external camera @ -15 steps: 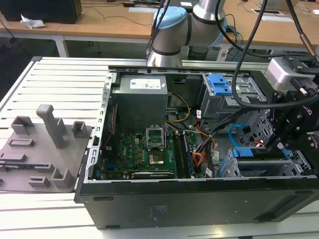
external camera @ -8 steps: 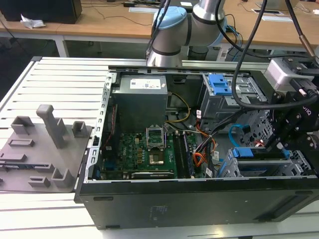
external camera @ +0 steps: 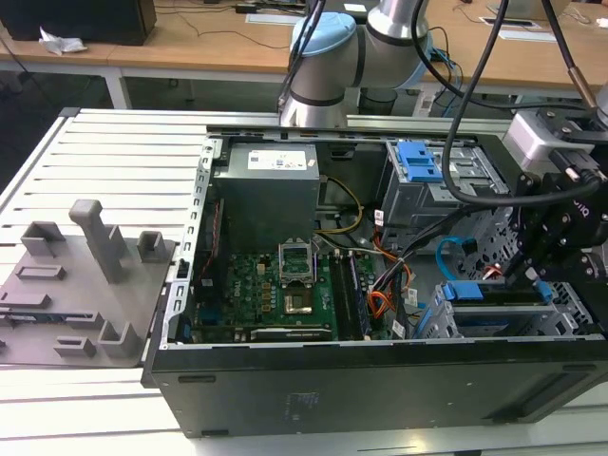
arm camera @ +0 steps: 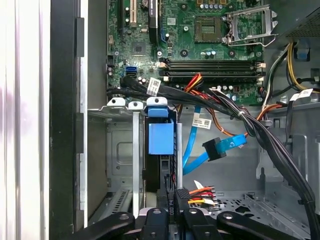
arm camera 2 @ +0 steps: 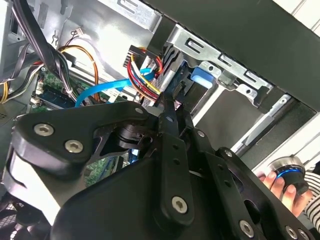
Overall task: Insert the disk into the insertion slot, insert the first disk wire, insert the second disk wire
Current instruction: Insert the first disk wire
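Wiring is the step in hand, as I judge it. The flat silver hard drive in its bright blue plastic carrier [arm camera: 161, 139] already stands edge-on inside the light grey perforated metal drive cage [external camera: 439, 321]. That cage sits in the corner of the open black computer case [external camera: 332, 389] toward the near edge of the pale slatted surface [external camera: 114, 161], on the exterior view's right.

My claw [arm camera: 172, 199] is pinched almost shut. In the first wrist view it seems to have hold of the small black plug [arm camera: 181, 194] that ends the orange-yellow-red wire bundle [arm camera: 202, 191], which I take for the first disk wire. The drive lies just beyond my fingertips with its rear edge facing the plug; whether the two touch I cannot tell.

Seating the plug, I judge, calls for it to be square to the drive's socket and pressed straight in, with little room for tilt between cage wall and cables. The thin flat light blue cable [arm camera: 215, 148] hangs just beside the drive, its own plug unattached.
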